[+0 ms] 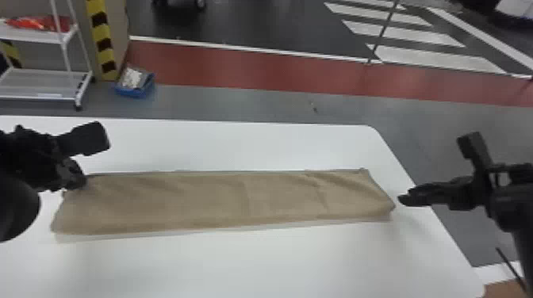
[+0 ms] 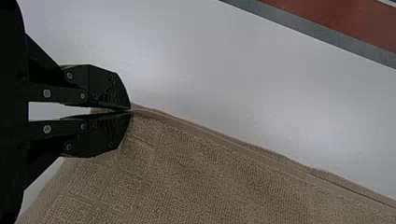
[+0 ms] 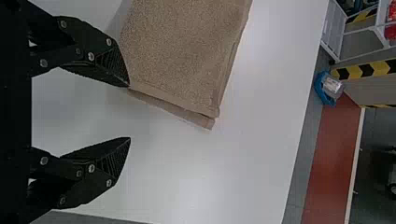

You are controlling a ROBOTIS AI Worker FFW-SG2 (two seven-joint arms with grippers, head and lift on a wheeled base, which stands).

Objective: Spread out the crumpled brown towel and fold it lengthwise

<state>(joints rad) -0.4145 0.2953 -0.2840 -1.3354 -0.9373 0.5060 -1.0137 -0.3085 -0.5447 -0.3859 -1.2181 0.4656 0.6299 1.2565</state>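
Well, the biggest thing before you is the white counter [image 1: 257, 265], and across it lies the brown towel [image 1: 222, 202] in a long, narrow band, folded, with a thin strip of a lower layer peeking out along the edge nearest you. A few soft creases run over its top.

At its far left corner you have the left end effector [image 1: 81, 182], its fingers together on the fabric, so that corner is pinched in the tips; the rest of the towel stretches away to that end effector's right. Off the towel's other end you have the right end effector [image 1: 404, 199], spread wide and holding nothing. The towel lies to its left, with the near right corner just beside one fingertip; whether the two touch, you cannot tell.

Counting up, you have one counter, one towel and two end effectors, one on the cloth and one free of a grip.
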